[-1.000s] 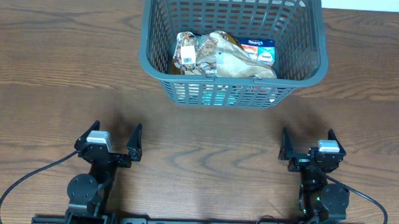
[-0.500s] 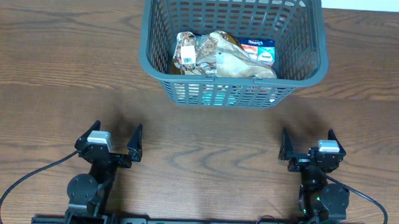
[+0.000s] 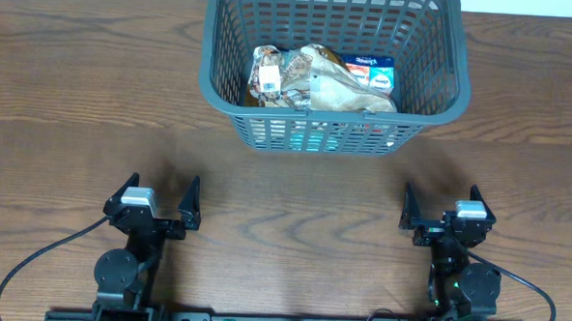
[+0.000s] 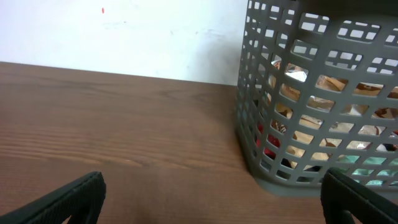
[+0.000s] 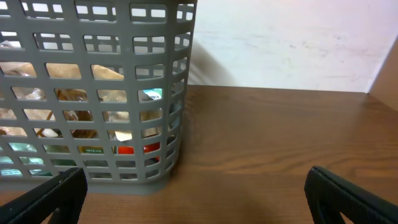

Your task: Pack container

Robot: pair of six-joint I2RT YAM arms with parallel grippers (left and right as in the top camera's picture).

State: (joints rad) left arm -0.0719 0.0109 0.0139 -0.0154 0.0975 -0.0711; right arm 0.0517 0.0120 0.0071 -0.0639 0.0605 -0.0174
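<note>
container (image 3: 229, 52) with crinkled packets (image 3: 333, 80), white barcode label (image 3: 267, 79), print illegible

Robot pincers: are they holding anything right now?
Nothing. The left pincer and right pincer both stand open, apart from the grey basket.

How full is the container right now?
Partly filled. Several packets lie piled on the floor of the container, well below its rim; wrist views show them through the lattice.
</note>
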